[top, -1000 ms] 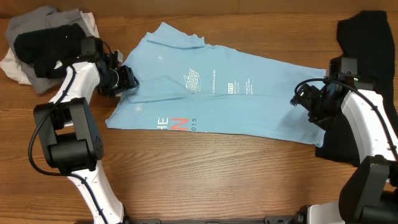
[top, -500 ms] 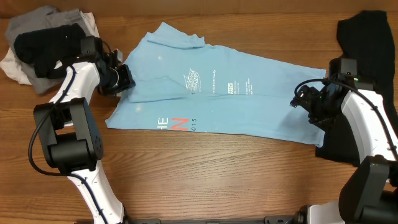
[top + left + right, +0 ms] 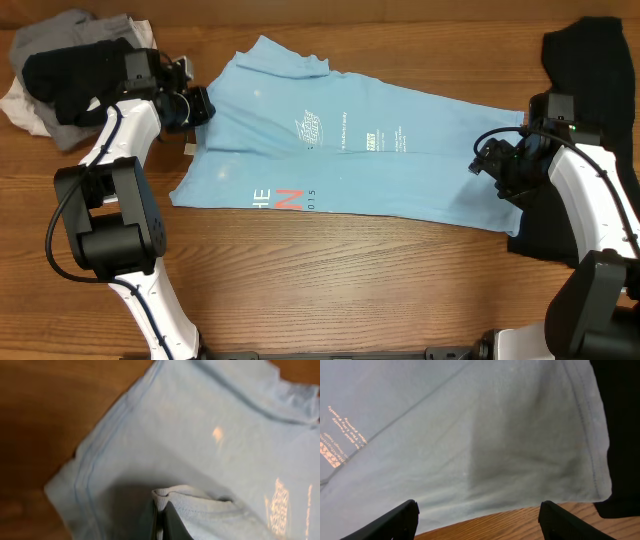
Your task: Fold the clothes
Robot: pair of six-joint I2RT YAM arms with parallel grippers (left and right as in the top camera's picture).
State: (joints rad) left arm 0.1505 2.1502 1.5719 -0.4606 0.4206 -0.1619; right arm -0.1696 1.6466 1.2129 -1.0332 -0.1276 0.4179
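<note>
Sky-blue T-shirt (image 3: 350, 150) lay spread across the middle of the bench (image 3: 330, 300), collar end toward the far-left corner, hem toward the right edge. Black garment (image 3: 590, 60) sat along the right edge, touching the shirt's hem corner; we could not tell which lay on top. A heap of grey, black and white clothes (image 3: 60, 70) occupied the far-left corner.

Left gripper (image 3: 192, 106) was clamped together on a small raised ridge of shirt fabric (image 3: 192, 497) near the sleeve end. Right gripper (image 3: 492, 162) hung over the hem end with jaws wide apart, holding nothing; its wrist view showed both fingers (image 3: 395, 522) clear of the cloth.

Risks we judged from here:
- The left pinch looked thin. A quick lift could pull the ridge free and drop the sleeve end.
- It might hold only the upper layer. Lifting would then peel the shirt open rather than fold it.
- Only one end was gripped. Any left pull before the right closed would drag and skew the shirt.
- The right gripper stood near the black garment. Closing too close to that edge could catch both fabrics.
- The left arm worked beside the heap and could snag it.
</note>
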